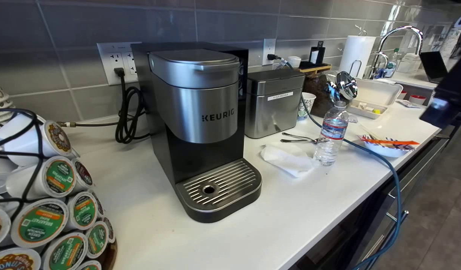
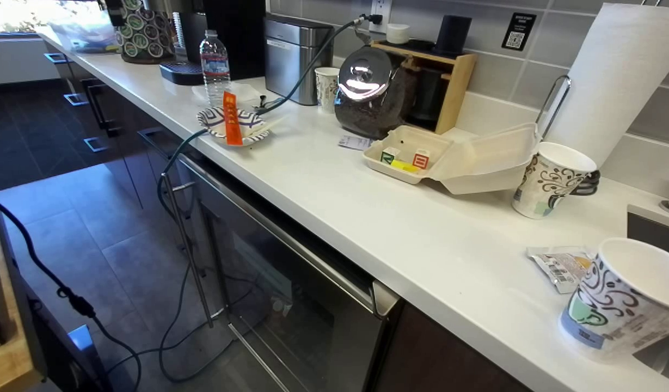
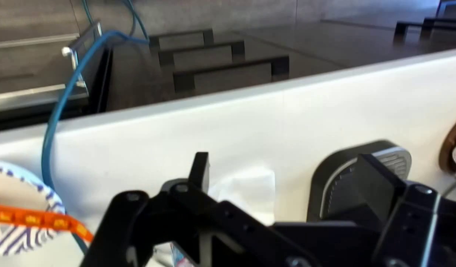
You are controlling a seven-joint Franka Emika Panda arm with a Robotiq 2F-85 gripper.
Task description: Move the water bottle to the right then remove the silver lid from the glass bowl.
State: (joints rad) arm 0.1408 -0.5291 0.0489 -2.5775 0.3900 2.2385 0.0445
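Note:
The water bottle (image 1: 331,135) stands upright on the counter beside a napkin; it also shows in an exterior view (image 2: 214,66). In the wrist view only a bit of its label (image 3: 181,256) shows past my left finger. The shiny silver lid (image 1: 346,85) sits tilted on the glass bowl (image 1: 319,98), which holds something dark. In an exterior view the lid (image 2: 364,74) faces the front above the bowl (image 2: 364,117). My gripper (image 3: 286,167) is open and empty, with the napkin and coffee machine's drip tray beyond its fingers. A black arm part (image 1: 446,92) shows at an exterior view's right edge.
The coffee machine (image 1: 204,105) and a steel box (image 1: 275,103) stand by the wall. A blue cable (image 1: 380,159) crosses the counter behind the bottle and hangs over the front edge. A paper bowl (image 2: 247,136) with an orange strip and a takeout box (image 2: 481,158) also sit there.

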